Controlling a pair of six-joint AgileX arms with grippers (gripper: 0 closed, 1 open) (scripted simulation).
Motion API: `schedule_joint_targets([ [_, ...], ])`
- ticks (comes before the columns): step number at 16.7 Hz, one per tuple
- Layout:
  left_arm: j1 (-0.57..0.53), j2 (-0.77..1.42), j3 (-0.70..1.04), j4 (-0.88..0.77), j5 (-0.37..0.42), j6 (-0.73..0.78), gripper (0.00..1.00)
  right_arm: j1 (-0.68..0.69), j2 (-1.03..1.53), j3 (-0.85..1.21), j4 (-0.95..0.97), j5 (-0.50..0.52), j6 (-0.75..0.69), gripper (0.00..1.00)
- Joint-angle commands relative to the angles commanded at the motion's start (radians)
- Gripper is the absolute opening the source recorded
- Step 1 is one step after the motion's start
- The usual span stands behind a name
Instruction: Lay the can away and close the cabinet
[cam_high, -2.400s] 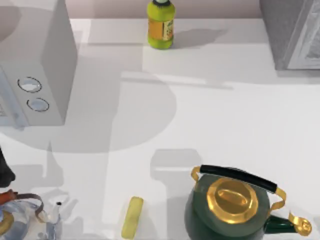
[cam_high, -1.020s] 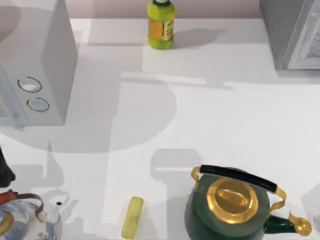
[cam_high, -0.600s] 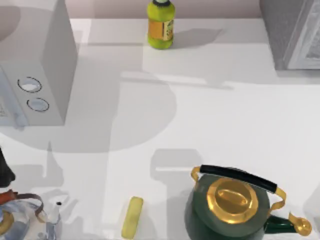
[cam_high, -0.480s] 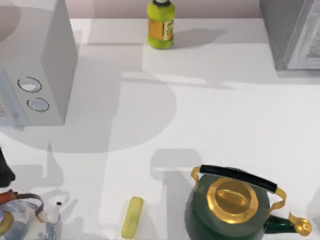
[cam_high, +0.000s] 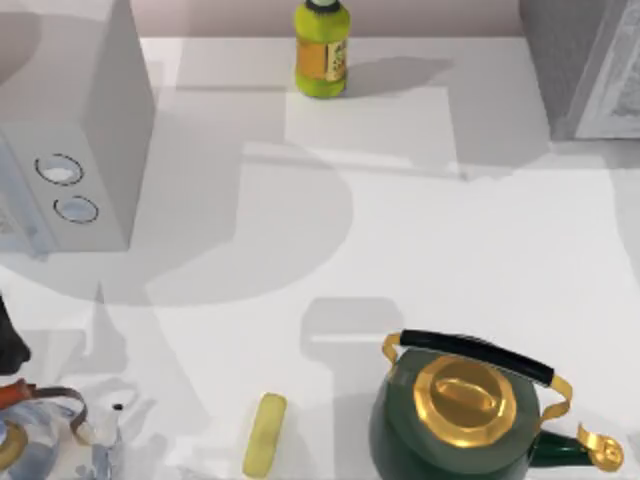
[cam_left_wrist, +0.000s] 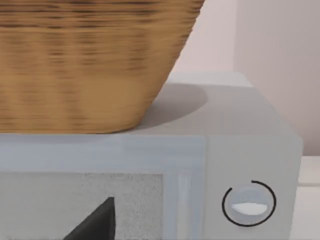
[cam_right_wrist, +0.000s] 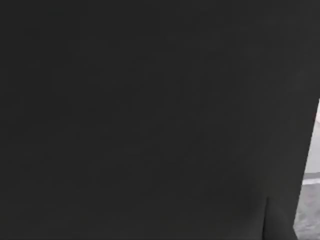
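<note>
At the top view's upper right corner: the cabinet (cam_high: 585, 70), grey speckled side toward the table (cam_high: 400, 240), white framed door at the very edge, open or shut hard to judge. Whereabouts of the can: cannot tell. Elsewhere on the table: yellow-green bottle (cam_high: 321, 50) upright at the far edge, pale grey box (cam_high: 100, 140) with two dials on the left, green kettle (cam_high: 465, 410) near the front, a small yellow piece (cam_high: 265, 435) just left of it, a glass kettle (cam_high: 40, 440) at the front left corner. In the left wrist view, close on the same box, a wicker basket (cam_left_wrist: 90, 60) resting on top and one dial (cam_left_wrist: 248, 203) below. Right wrist view dark. State of the left gripper and the right gripper, clenched or released: cannot tell.

Probably the stowing step, with the right arm working at the cabinet. Next, likely: confirm the can settled inside, let go, back out without dragging it, then push the door fully to.
</note>
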Motion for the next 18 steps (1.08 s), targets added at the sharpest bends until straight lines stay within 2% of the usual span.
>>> schedule_joint_targets([
  [4, 0.0, 0.0, 0.0, 0.0, 0.0, 0.0, 1.0, 0.297, -0.029, -0.016, 0.0, 0.28, -0.004, 1.0],
  [7, 0.0, 0.0, 0.0, 0.0, 0.0, 0.0, 1.0, 0.423, -0.041, -0.029, -0.003, 0.404, -0.013, 1.0],
  [9, 0.0, 0.0, 0.0, 0.0, 0.0, 0.0, 1.0, 0.453, -0.044, -0.035, -0.004, 0.434, -0.016, 1.0],
  [13, 0.0, 0.0, 0.0, 0.0, 0.0, 0.0, 1.0, 0.43, -0.066, -0.029, -0.011, 0.453, -0.028, 1.0],
  [18, 0.0, 0.0, 0.0, 0.0, 0.0, 0.0, 1.0, 0.392, 0.008, 0.021, 0.007, 0.415, -0.03, 1.0],
])
